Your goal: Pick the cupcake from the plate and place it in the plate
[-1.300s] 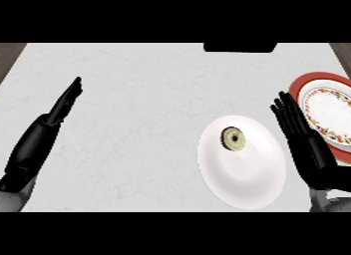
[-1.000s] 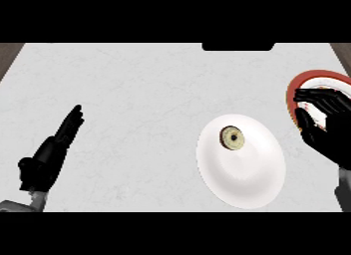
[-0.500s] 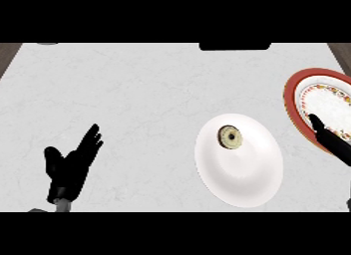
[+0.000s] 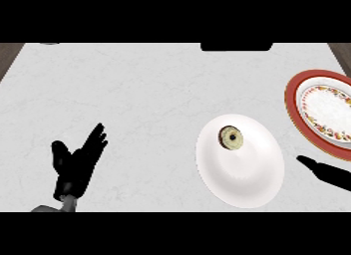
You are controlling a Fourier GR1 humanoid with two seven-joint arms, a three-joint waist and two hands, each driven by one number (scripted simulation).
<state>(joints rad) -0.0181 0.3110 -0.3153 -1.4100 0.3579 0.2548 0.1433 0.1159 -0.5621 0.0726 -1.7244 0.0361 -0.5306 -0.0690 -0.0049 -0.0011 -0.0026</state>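
Kitchen setting; pale marbled counter (image 4: 134, 99) with dark wood edging at both upper corners; tableware laid out: plain white plate (image 4: 245, 174) bearing a cupcake (image 4: 231, 137); red-rimmed patterned plate (image 4: 296, 104) at right.

Left robot hand (image 4: 77, 162) open, fingers up

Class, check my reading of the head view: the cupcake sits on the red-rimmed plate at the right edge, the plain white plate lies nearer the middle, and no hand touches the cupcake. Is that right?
Not quite. In the head view the cupcake sits on the plain white plate, not on the red-rimmed plate, whose centre shows only white. The rest stands: neither the left hand nor the right hand touches the cupcake.
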